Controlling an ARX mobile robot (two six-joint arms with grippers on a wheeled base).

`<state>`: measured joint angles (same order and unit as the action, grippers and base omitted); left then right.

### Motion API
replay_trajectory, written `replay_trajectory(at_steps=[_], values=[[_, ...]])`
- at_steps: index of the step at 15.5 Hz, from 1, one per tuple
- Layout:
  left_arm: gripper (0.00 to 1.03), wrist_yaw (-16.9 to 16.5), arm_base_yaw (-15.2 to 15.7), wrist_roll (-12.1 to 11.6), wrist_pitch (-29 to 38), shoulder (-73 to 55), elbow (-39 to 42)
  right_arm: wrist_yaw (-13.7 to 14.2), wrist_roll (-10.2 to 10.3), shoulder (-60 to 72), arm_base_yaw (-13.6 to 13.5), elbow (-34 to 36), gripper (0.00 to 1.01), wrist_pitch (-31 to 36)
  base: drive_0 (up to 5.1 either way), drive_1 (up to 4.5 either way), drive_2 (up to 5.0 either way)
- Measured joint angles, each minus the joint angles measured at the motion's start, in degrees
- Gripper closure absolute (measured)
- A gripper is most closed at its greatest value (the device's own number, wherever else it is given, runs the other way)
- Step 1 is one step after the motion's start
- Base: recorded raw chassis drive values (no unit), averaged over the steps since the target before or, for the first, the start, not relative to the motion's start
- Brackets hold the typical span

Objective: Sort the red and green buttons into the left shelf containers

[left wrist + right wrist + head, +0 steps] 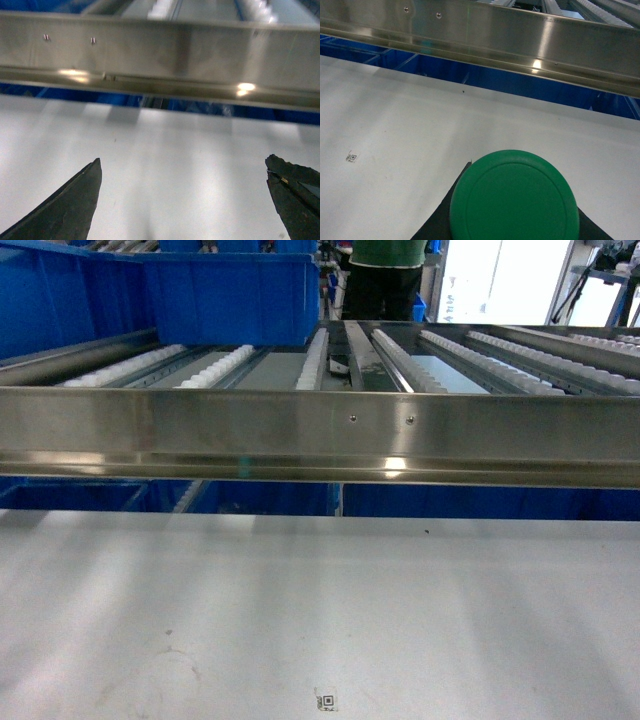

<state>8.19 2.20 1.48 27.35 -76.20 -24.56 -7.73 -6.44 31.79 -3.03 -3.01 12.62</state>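
Observation:
A green button (pixel 514 196) with a round green cap fills the bottom of the right wrist view. My right gripper (pixel 520 192) is shut on it, its dark fingers (pixel 440 215) showing on both sides behind the cap, above the white table (pixel 420 130). My left gripper (pixel 183 159) hangs open over the table with nothing between its fingers (pixel 75 200). The steel shelf (pixel 320 435) crosses the head view, and a large blue container (pixel 200 295) stands on its rollers at the upper left. Neither gripper shows in the head view. A red button is out of view.
Roller tracks (pixel 430 355) run back across the shelf level. More blue bins (pixel 450 502) sit under the front rail. A small code sticker (pixel 326 701) lies near the table's front edge. A person (pixel 385 275) stands behind the shelf.

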Motion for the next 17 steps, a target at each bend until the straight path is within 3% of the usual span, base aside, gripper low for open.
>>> replay_trajectory(at_steps=[5, 9, 11, 13, 17], values=[[0.05, 2.9, 0.3, -0.4, 0.2, -7.5, -0.2, 0.0, 0.0, 0.0, 0.0, 0.0, 0.75, 0.0, 0.0, 0.0, 0.0], [0.05, 3.0, 3.7, -0.1, 4.6, -15.1, 4.6, 0.0, 0.0, 0.0, 0.0, 0.0, 0.75, 0.0, 0.0, 0.0, 0.0], [0.05, 1.4, 6.3, 0.1, 6.6, -17.4, 4.6, 0.0, 0.0, 0.0, 0.0, 0.0, 0.75, 0.0, 0.0, 0.0, 0.0], [0.05, -2.9, 8.9, 0.0, 7.4, -20.8, 4.2, 0.0, 0.0, 0.0, 0.0, 0.0, 0.75, 0.0, 0.0, 0.0, 0.0], [0.05, -4.7, 10.3, 0.0, 8.7, -23.8, 2.6, 0.0, 0.0, 0.0, 0.0, 0.0, 0.75, 0.0, 0.0, 0.0, 0.0]])
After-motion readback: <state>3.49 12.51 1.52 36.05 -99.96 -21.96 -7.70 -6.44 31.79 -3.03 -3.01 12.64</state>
